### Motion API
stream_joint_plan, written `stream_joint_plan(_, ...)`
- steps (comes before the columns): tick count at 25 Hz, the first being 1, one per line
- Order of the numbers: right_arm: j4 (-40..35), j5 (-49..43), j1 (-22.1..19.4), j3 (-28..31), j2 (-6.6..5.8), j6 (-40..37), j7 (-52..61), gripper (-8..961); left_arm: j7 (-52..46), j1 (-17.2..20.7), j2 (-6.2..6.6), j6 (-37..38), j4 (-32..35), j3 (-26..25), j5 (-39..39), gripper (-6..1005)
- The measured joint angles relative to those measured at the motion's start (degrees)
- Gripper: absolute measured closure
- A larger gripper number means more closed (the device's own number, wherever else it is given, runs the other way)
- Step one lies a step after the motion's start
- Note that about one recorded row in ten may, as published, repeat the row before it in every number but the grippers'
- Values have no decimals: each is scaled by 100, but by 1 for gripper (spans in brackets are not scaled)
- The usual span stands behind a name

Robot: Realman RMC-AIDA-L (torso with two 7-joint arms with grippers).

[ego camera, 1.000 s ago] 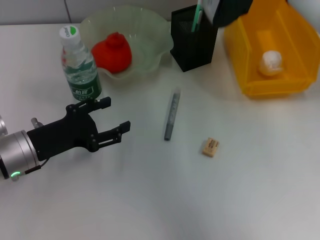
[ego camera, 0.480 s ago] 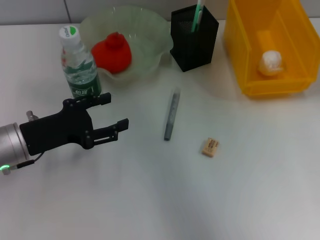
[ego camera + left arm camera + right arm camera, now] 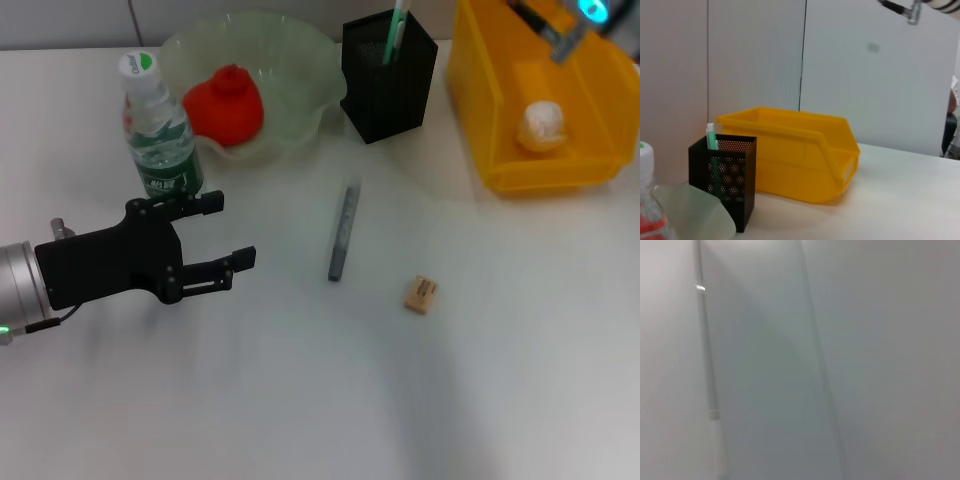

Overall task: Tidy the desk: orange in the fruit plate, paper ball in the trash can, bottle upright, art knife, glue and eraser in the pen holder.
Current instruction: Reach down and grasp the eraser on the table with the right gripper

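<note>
One change: right arm's wrist back above trash can (image 3: 530, 110); left pincer (image 3: 228, 232) apart, barely shifted.

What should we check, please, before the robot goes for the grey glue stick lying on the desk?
1. Glue lying free on the desk, nothing touching it: ok.
2. Left gripper open and empty, low over the desk beside the bottle: ok.
3. Bottle upright, but close to the left gripper's upper finger, so a swing could tip it: not ok.
4. Pen holder upright with room beside the art knife already in it: ok.
5. Eraser lying apart from the glue, out of the path: ok.
6. Right gripper state, only part of that arm showing over the trash can: cannot tell.
</note>
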Motion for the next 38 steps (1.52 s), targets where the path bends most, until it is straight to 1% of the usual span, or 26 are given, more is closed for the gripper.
stream_joint_plan(2,309,-892,62,469,-74,-902,1097,381,-46,-2,2,38,32,1,39,187)
stream_joint_plan(4,646,-1977,224,1124,-113,-1894,2037,381,-80,-1,3,70,55,0,60,186)
stream_joint_plan(6,882,-3098,434,1795,-122,-2746,2745,381,-129,3,5,106,61,0,88,186)
stream_joint_plan(9,968,-4563,738,2477,-157,-3568,3547,381,-254,9,23,175,65,-1,141,186)
stream_joint_plan(11,976,-5585,990,2804,-209,-4077,4087,381,-333,7,42,207,68,-1,186,186)
stream_joint_plan(12,974,-6375,1202,3014,-241,-4510,4434,381,-373,7,55,221,69,-2,212,186)
stream_joint_plan(13,974,-6375,1202,3014,-241,-4510,4434,381,-446,5,68,253,77,-3,238,186)
stream_joint_plan(16,890,-7349,1449,3157,-254,-5012,4816,381,-527,5,78,281,96,-5,257,186)
stream_joint_plan(17,820,-7946,1621,3162,-219,-5247,4989,381,-834,-8,84,321,220,-6,395,186)
stream_joint_plan(18,820,-7946,1621,3162,-219,-5247,4989,381,-876,-11,84,322,237,-6,421,186)
stream_joint_plan(19,800,-8233,1704,3156,-180,-5321,5031,382,-921,-14,84,323,255,-6,449,187)
stream_joint_plan(20,782,-8720,1820,3137,-94,-5413,5064,382,-1015,-31,84,338,287,-6,528,187)
stream_joint_plan(21,782,-8720,1820,3137,-94,-5413,5064,382,-1015,-31,84,338,287,-6,528,187)
stream_joint_plan(24,763,-9410,1986,3120,69,-5450,5068,382,-1044,-60,85,402,291,-7,656,187)
stream_joint_plan(25,739,-9818,2082,3107,182,-5443,5063,382,-1066,-95,85,446,292,-6,798,187)
stream_joint_plan(26,739,-9818,2082,3107,182,-5443,5063,382,-1066,-95,85,446,292,-6,798,187)
stream_joint_plan(27,702,-10188,2173,3098,289,-5419,5039,382,-1094,-114,85,458,304,-7,877,187)
stream_joint_plan(28,702,-10188,2173,3098,289,-5419,5039,382,-1137,-134,85,469,329,-7,992,187)
stream_joint_plan(30,696,-10494,2281,3016,382,-5384,5022,382,-1177,-151,85,477,366,-7,1108,187)
stream_joint_plan(31,696,-10494,2281,3016,382,-5384,5022,383,-1177,-151,85,477,366,-7,1108,187)
stream_joint_plan(35,795,-10576,2317,2456,391,-5032,5104,385,-1190,-163,84,658,434,-7,1228,186)
stream_joint_plan(36,795,-10576,2317,2456,391,-5032,5104,385,-1190,-163,84,658,434,-7,1228,186)
stream_joint_plan(37,846,-10588,2316,2219,395,-4884,5114,386,-1191,-168,85,699,444,-7,1259,186)
stream_joint_plan(38,846,-10588,2316,2219,395,-4884,5114,386,-1191,-174,84,717,451,-7,1284,186)
